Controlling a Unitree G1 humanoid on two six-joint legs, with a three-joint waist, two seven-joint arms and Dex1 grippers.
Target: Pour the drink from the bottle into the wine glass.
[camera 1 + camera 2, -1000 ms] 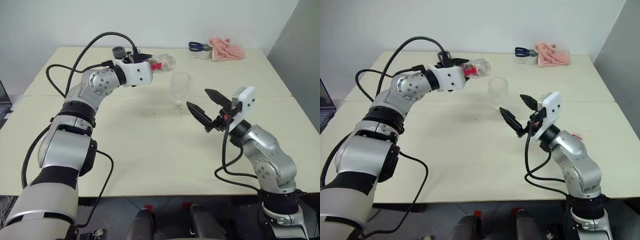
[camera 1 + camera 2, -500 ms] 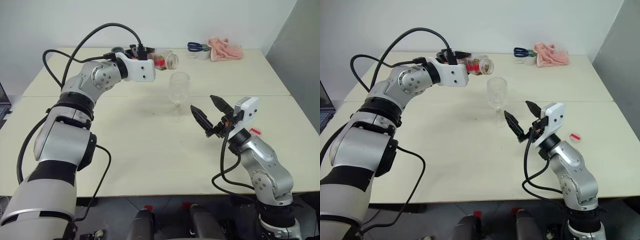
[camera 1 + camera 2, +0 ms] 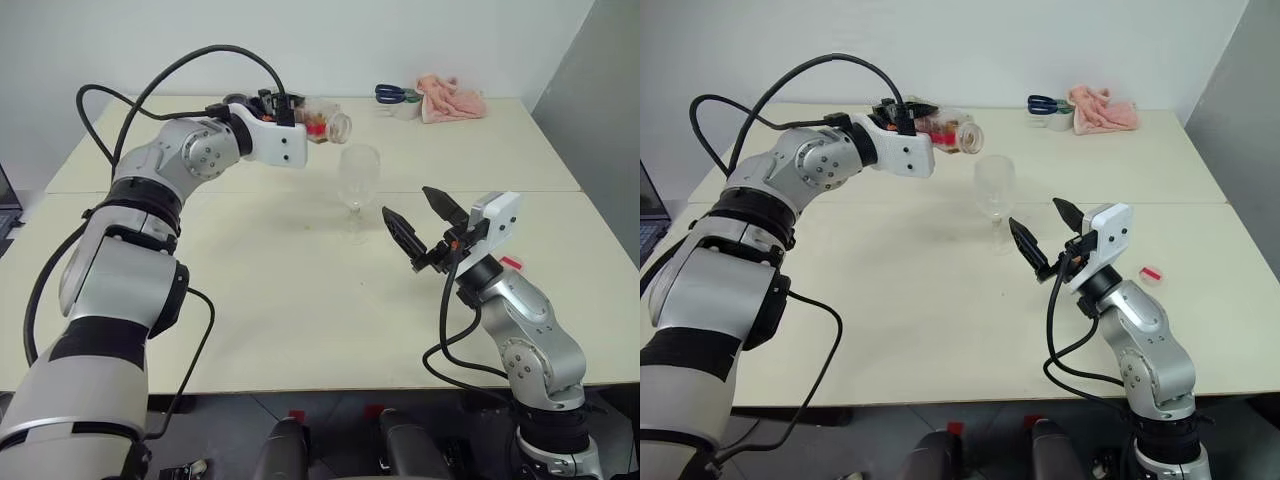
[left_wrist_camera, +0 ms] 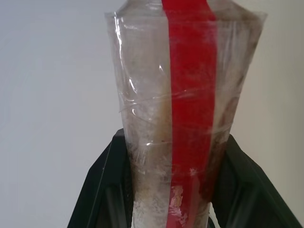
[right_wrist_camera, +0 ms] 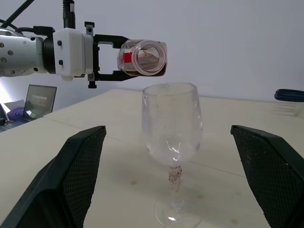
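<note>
Both arms: silver-grey metallic segments with black joint bands and rounded housings. Each wrist carries a white boxy module. Left hand [image 3: 300,113] and right hand [image 3: 415,222]: black tapered fingers. Black cables loop behind each hand.

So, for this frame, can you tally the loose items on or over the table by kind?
Bottles: 1, the bottle, held in the left gripper
Glasses: 1, the wine glass
Cloths: 1, the pink cloth
Scissors: 1, the blue-handled scissors
Small red items: 1
Small white items: 1
Total: 6
</note>
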